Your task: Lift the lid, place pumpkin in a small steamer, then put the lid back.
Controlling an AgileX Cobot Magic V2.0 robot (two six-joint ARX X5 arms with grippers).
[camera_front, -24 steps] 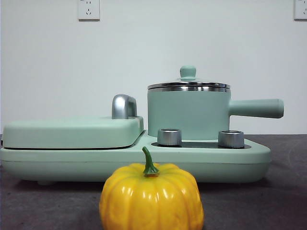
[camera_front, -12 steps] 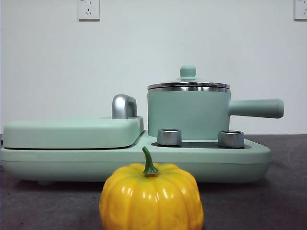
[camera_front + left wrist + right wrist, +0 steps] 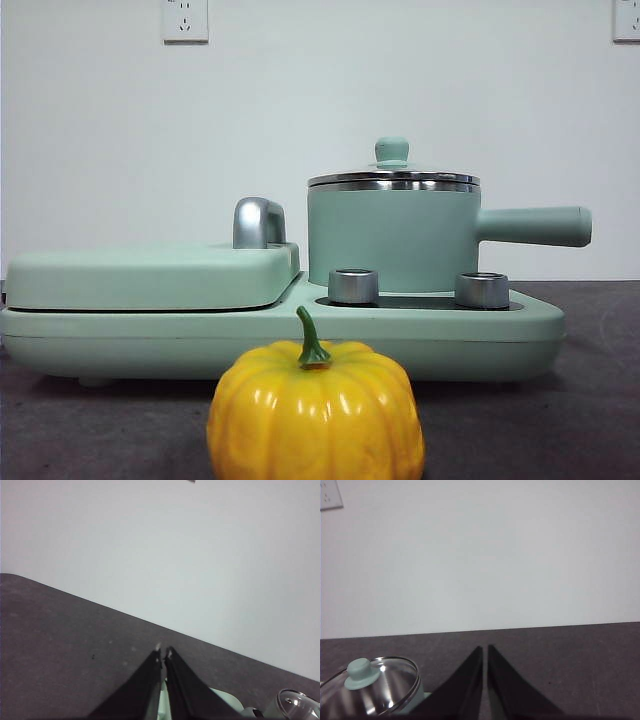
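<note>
- So you have not started: the lid (image 3: 393,178) sits on the pot (image 3: 392,238), which stands on the cooker base (image 3: 500,325).
- Your pumpkin (image 3: 315,410) waits on the table (image 3: 560,430), in front of the base.
- Your left gripper (image 3: 163,652) and right gripper (image 3: 484,649) are both clenched on nothing, clear of everything.
- Next, open the right gripper, the one nearer the lid, and bring it down over the knob (image 3: 359,673).

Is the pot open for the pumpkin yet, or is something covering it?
Covered: the lid sits on the small steamer. The pumpkin stands on the table in front of the appliance base. Neither pincer is near either.
</note>
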